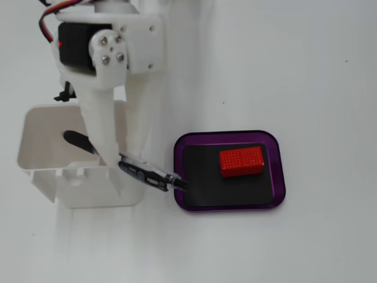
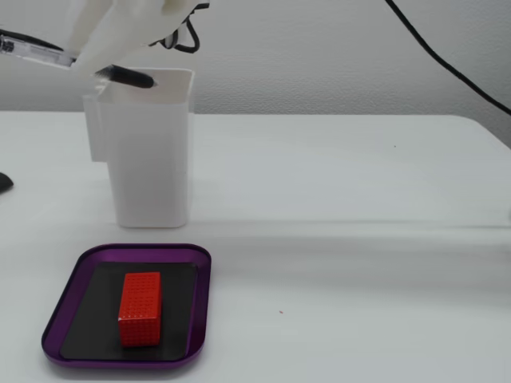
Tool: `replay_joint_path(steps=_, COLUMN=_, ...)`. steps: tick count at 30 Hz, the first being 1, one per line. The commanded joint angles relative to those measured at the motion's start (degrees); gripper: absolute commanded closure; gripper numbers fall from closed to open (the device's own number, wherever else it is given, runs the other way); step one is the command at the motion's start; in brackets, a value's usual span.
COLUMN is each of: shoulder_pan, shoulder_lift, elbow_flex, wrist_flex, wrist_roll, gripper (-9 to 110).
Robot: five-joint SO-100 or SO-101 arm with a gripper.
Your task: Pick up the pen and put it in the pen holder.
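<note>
The pen (image 1: 144, 171) is dark with a clear section and lies almost level in the air. My gripper (image 1: 112, 158) is shut on its middle. In a fixed view from above, the pen's dark end sits over the opening of the white pen holder (image 1: 88, 191) and its other end reaches over the edge of the purple tray. In a fixed view from the side, the pen (image 2: 128, 76) hangs just above the rim of the holder (image 2: 152, 159), with my gripper (image 2: 88, 62) over the holder's left edge.
A purple tray (image 1: 281, 171) with a black inlay holds a red block (image 1: 241, 161) beside the holder; both show in a fixed view from the side, tray (image 2: 120, 361) and block (image 2: 140, 307). A black cable (image 2: 447, 64) hangs at the upper right.
</note>
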Motion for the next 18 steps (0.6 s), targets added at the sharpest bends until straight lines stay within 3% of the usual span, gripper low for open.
replay_joint_path(steps=1, shoulder_pan=0.35, shoulder_lift=1.49, elbow_flex=-2.64, wrist_flex=-0.7, wrist_roll=0.35, gripper=102)
replay_joint_path(steps=18, shoulder_pan=0.35, shoulder_lift=5.27, elbow_flex=-6.59, wrist_flex=11.25, wrist_roll=-3.34, gripper=91)
